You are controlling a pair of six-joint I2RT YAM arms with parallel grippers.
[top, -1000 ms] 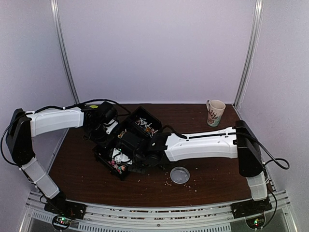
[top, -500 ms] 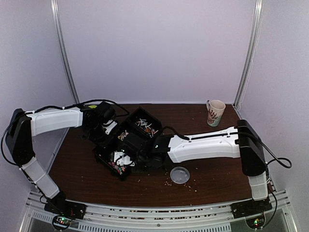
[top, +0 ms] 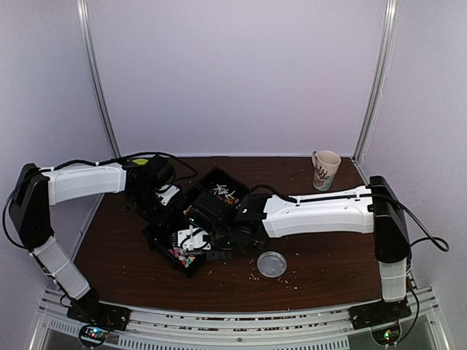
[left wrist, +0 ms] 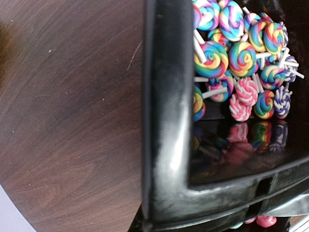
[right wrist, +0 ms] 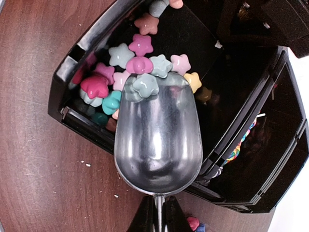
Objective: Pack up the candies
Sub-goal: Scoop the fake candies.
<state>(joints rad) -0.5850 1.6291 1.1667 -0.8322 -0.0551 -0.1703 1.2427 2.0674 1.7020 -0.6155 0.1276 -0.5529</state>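
Your right gripper [right wrist: 158,215] has its jaws clamped tight on the thin handle of a shiny metal scoop [right wrist: 158,140]. The scoop's rounded lip is pushed in among the small star-shaped candies [right wrist: 140,44], pastel pink, teal and peach, which are heaped in the nearest corner compartment of the glossy black plastic divided tray [right wrist: 91,34]. A pale teal star and a pink one sit right at the lip. The tray's low front wall lies under the scoop's bowl, between the jaws and the heap. Your left gripper [top: 166,195] is at the tray's far-left side with its jaws almost fully closed; its camera does not show them, so you cannot tell whether they pinch the wall. That view shows rainbow-swirl lollipops [left wrist: 241,58] on white sticks piled in the compartment just past the wall. On the dark wooden bench [top: 321,248], a stray pink sweet [right wrist: 193,223] lies just beside the right jaws. A clear round dish [top: 272,264] sits near the tray with pale crumbs [top: 255,275] around it. A white patterned mug [top: 325,169] stands well apart at the far right.
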